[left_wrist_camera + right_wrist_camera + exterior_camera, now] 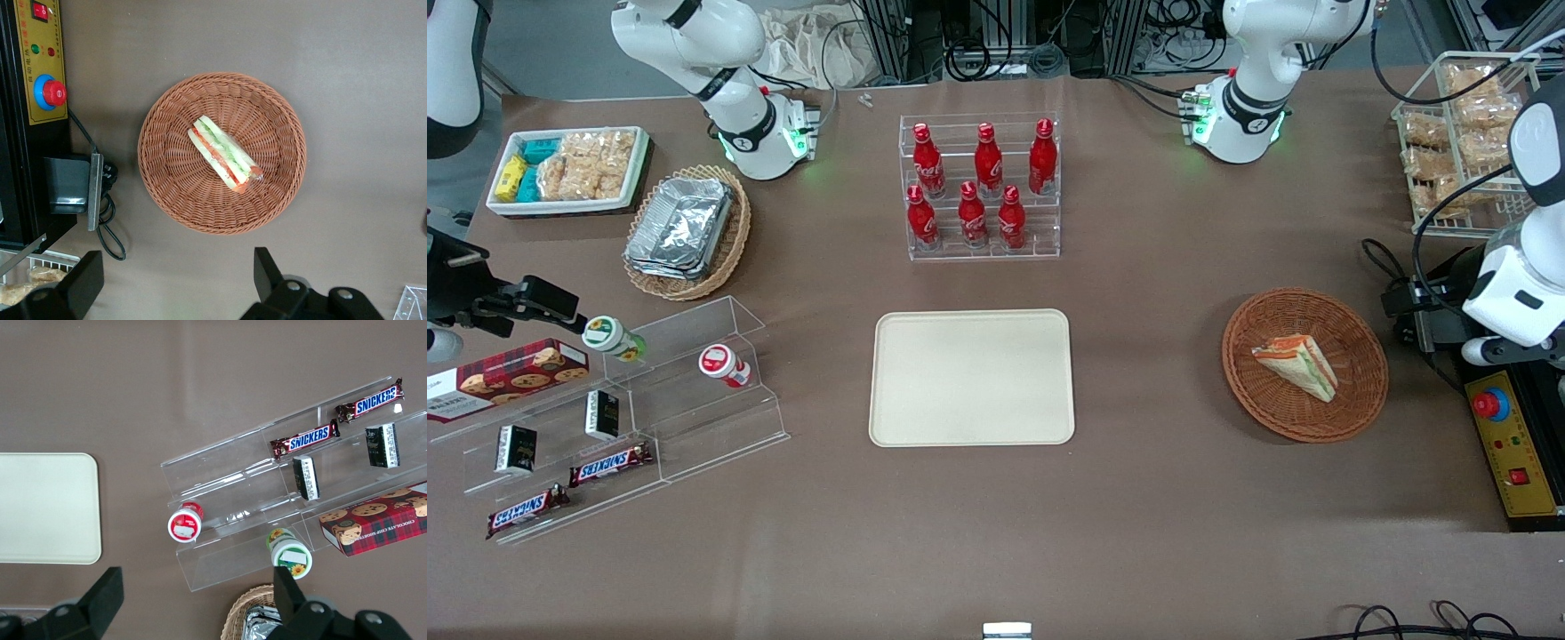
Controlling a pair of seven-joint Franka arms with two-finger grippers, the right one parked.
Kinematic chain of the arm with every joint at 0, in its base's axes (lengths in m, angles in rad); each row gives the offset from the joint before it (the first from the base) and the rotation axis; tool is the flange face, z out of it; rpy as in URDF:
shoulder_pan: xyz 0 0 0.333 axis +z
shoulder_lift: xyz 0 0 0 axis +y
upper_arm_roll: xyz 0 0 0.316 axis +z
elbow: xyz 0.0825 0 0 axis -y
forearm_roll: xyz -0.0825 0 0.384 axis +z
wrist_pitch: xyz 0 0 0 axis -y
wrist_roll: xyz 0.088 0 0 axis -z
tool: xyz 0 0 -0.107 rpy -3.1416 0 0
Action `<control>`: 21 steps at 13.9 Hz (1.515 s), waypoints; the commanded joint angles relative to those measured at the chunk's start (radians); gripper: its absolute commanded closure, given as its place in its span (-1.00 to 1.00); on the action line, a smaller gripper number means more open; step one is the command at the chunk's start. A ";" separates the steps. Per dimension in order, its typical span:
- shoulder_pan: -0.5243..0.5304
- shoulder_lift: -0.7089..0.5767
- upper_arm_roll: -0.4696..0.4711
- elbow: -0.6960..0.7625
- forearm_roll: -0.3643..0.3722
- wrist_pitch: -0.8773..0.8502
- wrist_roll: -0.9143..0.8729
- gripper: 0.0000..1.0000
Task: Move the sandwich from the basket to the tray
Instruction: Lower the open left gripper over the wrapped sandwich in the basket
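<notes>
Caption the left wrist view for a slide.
Open gripper hovers above the basket holding the sandwich, before any grasp.

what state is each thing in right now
sandwich: lying in the basket, untouched
basket: on the table, holds only the sandwich
tray: empty, flat on the table
hand: open, above the table beside the basket, holding nothing
</notes>
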 commanded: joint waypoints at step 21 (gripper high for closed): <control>0.016 0.127 0.033 -0.308 -0.116 0.365 -0.205 -1.00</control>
